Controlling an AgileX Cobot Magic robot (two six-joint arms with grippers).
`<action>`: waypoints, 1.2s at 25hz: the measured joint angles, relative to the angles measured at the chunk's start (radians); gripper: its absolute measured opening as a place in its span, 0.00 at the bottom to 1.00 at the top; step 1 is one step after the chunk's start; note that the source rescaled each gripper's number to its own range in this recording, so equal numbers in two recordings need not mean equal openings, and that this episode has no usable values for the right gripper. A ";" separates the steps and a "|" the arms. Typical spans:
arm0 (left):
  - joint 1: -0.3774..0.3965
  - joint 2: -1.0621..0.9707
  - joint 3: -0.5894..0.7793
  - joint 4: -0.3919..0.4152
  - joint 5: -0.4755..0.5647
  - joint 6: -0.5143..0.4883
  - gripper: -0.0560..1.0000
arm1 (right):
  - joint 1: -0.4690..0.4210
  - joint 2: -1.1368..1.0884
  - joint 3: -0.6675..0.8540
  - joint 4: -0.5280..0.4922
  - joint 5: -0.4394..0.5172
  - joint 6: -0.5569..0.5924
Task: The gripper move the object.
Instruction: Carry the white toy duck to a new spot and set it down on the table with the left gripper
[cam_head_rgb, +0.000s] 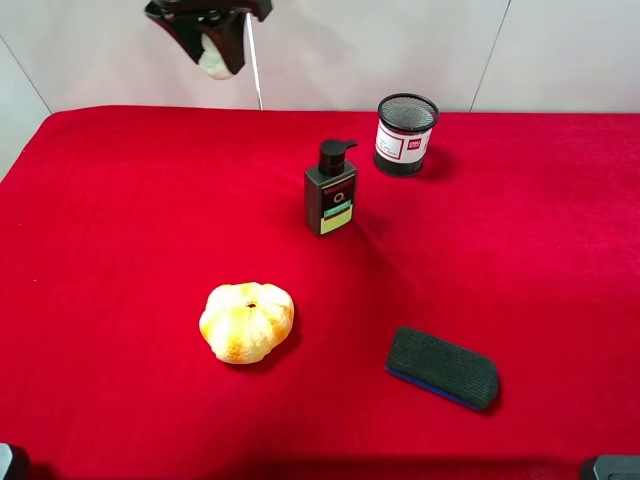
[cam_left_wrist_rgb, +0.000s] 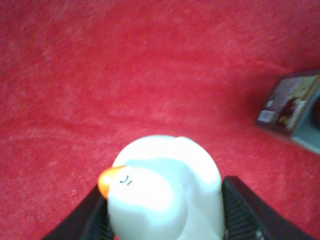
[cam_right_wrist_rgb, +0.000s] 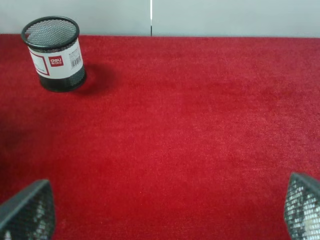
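Duck figurine (cam_left_wrist_rgb: 165, 182) is clamped in the left end effector (cam_head_rgb: 212, 45), high above the worktop (cam_head_rgb: 110, 230) at its far-left side, so set-down lies below; right end effector (cam_right_wrist_rgb: 167, 212) wide, empty.

Lab-like test bench: red cloth-covered table (cam_head_rgb: 120, 300) against plain white wall panels (cam_head_rgb: 400, 40).

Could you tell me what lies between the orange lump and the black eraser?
Nothing: only bare red cloth separates lump and eraser, per the exterior high view.
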 joint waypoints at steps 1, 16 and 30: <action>-0.015 0.000 -0.007 0.000 0.000 -0.006 0.08 | 0.000 0.000 0.000 0.000 0.000 0.000; -0.234 -0.002 -0.029 -0.003 -0.060 -0.047 0.07 | 0.000 0.000 0.000 0.000 0.000 0.000; -0.410 0.016 -0.029 -0.004 -0.145 -0.047 0.07 | 0.000 0.000 0.000 0.000 0.000 0.000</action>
